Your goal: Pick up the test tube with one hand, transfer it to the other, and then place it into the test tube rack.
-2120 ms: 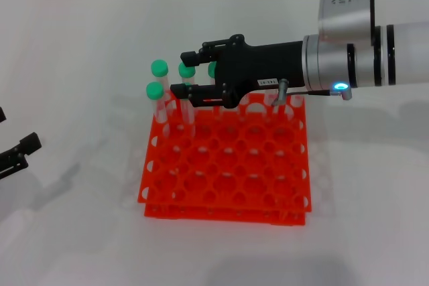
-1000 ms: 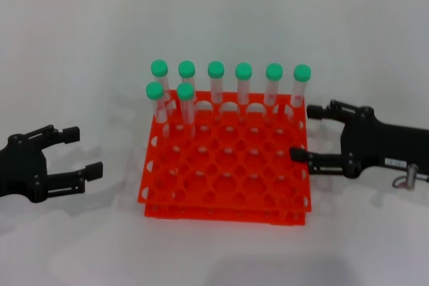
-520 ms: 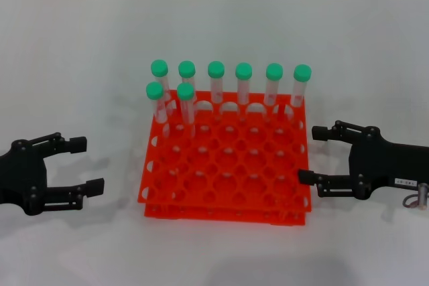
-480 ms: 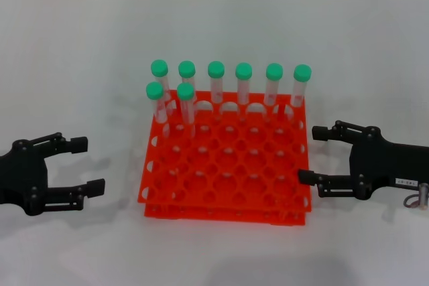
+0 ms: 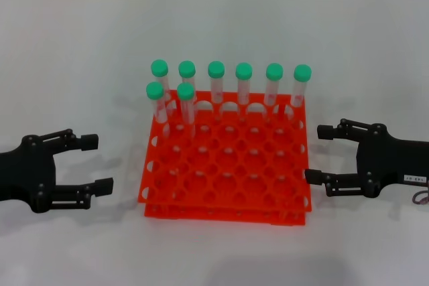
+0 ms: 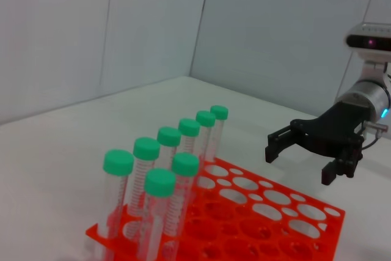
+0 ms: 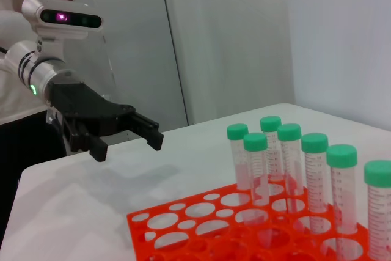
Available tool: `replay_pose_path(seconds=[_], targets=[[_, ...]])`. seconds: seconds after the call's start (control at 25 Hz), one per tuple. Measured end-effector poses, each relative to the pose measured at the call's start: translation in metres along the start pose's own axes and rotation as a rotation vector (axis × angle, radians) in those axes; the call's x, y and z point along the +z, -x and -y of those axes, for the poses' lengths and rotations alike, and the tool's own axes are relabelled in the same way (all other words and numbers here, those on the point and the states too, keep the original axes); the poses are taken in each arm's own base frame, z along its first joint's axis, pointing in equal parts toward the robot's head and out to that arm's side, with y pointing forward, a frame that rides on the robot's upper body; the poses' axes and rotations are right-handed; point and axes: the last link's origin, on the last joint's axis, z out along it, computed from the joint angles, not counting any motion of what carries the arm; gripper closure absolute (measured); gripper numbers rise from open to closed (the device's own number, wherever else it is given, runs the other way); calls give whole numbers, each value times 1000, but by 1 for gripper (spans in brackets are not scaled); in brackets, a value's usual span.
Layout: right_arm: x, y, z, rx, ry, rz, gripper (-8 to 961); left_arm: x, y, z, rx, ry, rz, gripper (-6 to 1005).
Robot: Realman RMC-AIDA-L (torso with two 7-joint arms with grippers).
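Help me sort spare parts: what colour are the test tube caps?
Green, on every test tube in the orange-red rack; clearest in the head view.

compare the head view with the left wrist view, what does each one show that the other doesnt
Only the head view shows the left gripper, open, left of the rack. Only the left wrist view shows the blue light on the right arm. Both show the open right gripper beside the rack and eight green-capped tubes standing in it.
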Motion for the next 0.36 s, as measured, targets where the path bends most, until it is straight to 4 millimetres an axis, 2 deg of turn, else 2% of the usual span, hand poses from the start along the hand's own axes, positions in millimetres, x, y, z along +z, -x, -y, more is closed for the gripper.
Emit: replay_pose_path(seconds=[0.36], targets=[[-2, 0, 2, 5, -15, 5, 79, 0, -4, 2, -6, -2, -4, 104]])
